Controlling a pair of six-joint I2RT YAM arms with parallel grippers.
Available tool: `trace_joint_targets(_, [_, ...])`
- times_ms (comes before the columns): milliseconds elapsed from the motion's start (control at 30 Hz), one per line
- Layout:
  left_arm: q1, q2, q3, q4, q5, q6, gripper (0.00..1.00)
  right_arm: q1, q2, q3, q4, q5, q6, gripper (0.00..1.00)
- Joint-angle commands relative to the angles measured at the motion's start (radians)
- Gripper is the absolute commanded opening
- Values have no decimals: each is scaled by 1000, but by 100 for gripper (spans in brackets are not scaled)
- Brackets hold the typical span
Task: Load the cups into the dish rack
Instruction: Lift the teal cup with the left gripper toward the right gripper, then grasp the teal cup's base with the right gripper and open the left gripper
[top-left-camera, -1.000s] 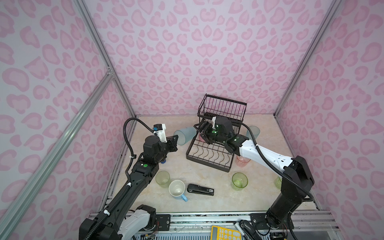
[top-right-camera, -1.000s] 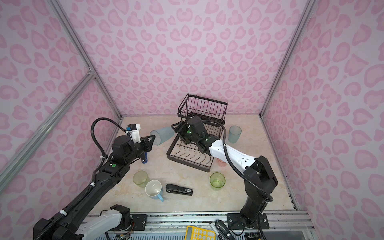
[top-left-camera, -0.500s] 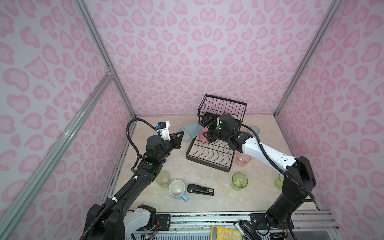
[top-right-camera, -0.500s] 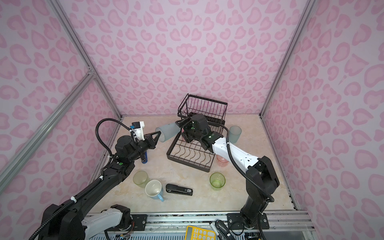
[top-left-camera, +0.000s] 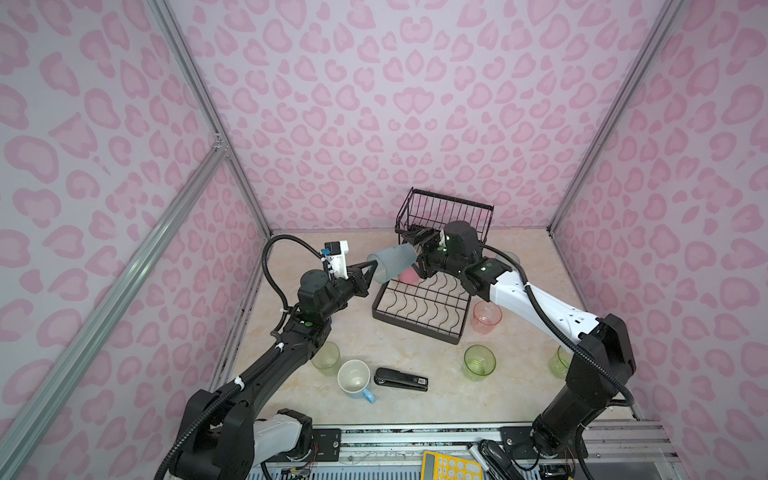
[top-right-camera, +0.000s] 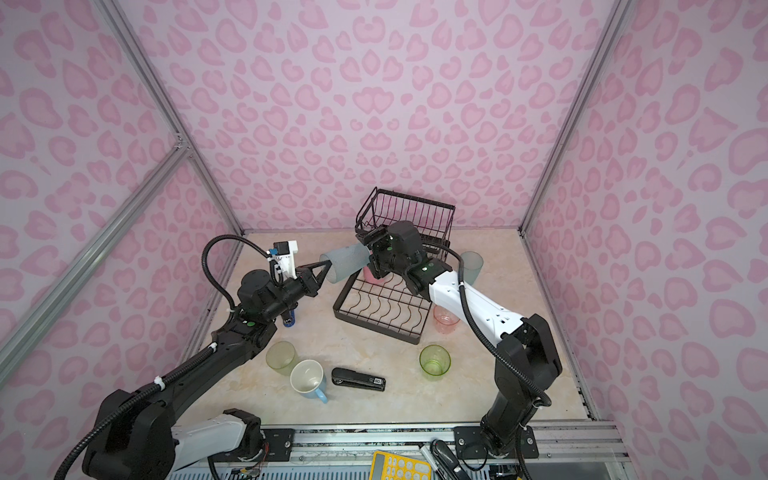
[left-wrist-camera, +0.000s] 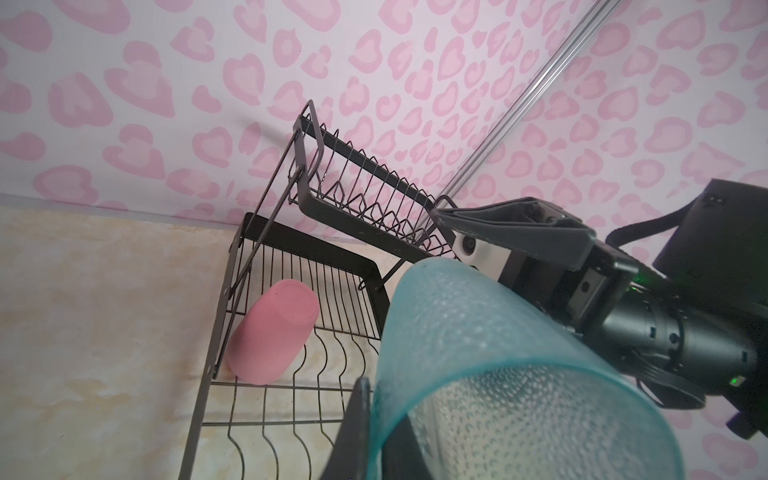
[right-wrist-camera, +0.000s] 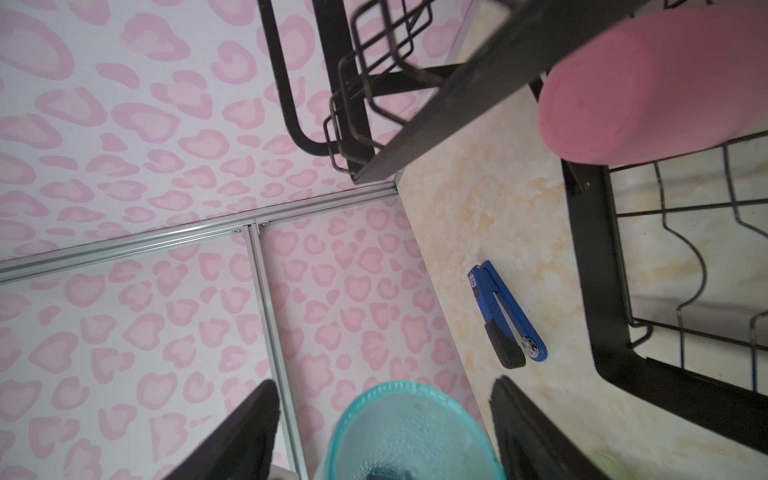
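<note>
A frosted blue-grey cup (top-left-camera: 392, 262) (top-right-camera: 345, 262) hangs on its side in the air by the left edge of the dish rack (top-left-camera: 415, 330) (top-right-camera: 374, 322). My left gripper (top-left-camera: 374, 266) (left-wrist-camera: 380, 424) is shut on its rim, one finger inside and one outside. My right gripper (top-left-camera: 419, 257) (right-wrist-camera: 384, 386) stands open at the cup's (right-wrist-camera: 407, 432) base end, a gap showing between each finger and the cup. A pink cup (top-left-camera: 409, 275) (left-wrist-camera: 272, 336) lies in the rack's lower tray (left-wrist-camera: 307, 249).
On the table stand a pinkish ribbed cup (top-left-camera: 486, 318), a clear green cup (top-left-camera: 480, 361), a pale green cup (top-left-camera: 326, 357), a light-blue mug (top-left-camera: 353, 378) and another frosted cup (top-right-camera: 471, 266). A black stapler (top-left-camera: 401, 379) and a blue stapler (right-wrist-camera: 505, 316) lie there too.
My left arm has lifted the frosted cup and carried it right, toward the rack. My right gripper has risen from the rack and now straddles the cup's base, slightly wider open.
</note>
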Motion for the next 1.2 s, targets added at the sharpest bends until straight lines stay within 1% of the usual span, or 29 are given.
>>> trace_joint_targets(0, [-6,16,21,91,13,2,8,5,11,5,-10,9,6,79])
trace_joint_targets(300, [-19,77,61,111,16,-2,9,13,13,7,-23,15,4,78])
trace_joint_targets(367, [-20,88,66,116,17,-4,10,11,11,4,-20,14,6,76])
trace_joint_targets(467, [-24,98,69,122,19,-5,10,8,4,-7,-7,23,6,71])
trace_joint_targets(533, [-25,105,70,124,21,-7,10,9,0,-10,-3,29,3,69])
trace_joint_targets(600, [-27,111,69,125,22,-7,12,8,-2,-13,2,31,2,67])
trace_joint_targets(667, [-27,113,70,124,25,-7,18,9,-6,-19,9,40,-4,64])
trace_joint_targets(833, [-27,101,72,101,16,-3,33,9,-14,-27,22,68,-38,62])
trace_joint_targets(1000, [-27,76,73,47,-1,10,48,11,-33,-32,27,133,-123,62])
trace_joint_targets(1100, [-27,62,85,-22,-27,9,51,14,-49,-49,44,184,-181,62])
trace_joint_targets(1167, [-27,51,99,-66,-25,12,54,18,-58,-57,46,217,-223,62])
